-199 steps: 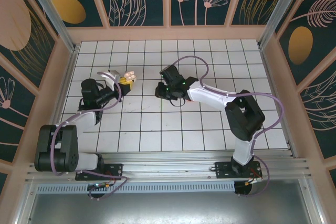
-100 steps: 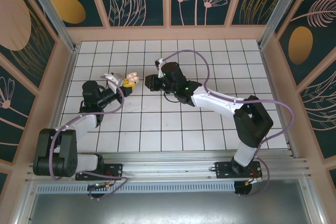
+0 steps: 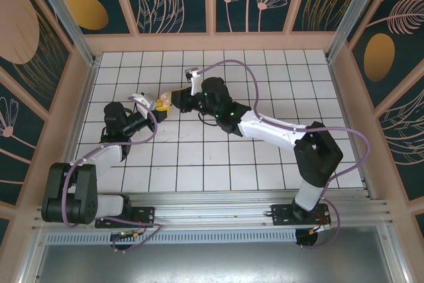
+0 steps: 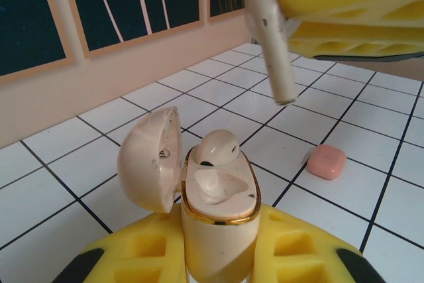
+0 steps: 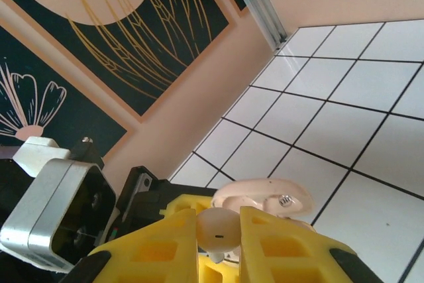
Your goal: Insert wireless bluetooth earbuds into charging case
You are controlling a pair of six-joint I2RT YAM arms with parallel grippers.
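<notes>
Pale beige earbud (image 4: 273,51): tiny, light, hard glossy shell, so likely slippery and prone to twisting in a pinch. Best held across the bulb head with the stem free, which is how the right gripper (image 5: 217,235) has it: yellow fingers (image 5: 162,243) pinch the head, stem hanging down above the open charging case (image 4: 218,197), not yet in it. Case is beige with a gold rim and its lid (image 4: 147,160) flipped back, one bud (image 4: 218,147) seated and the near socket empty. The left gripper (image 4: 215,250) clamps its base upright over the table (image 4: 59,164), with a pink case (image 4: 326,161) lying beyond.
</notes>
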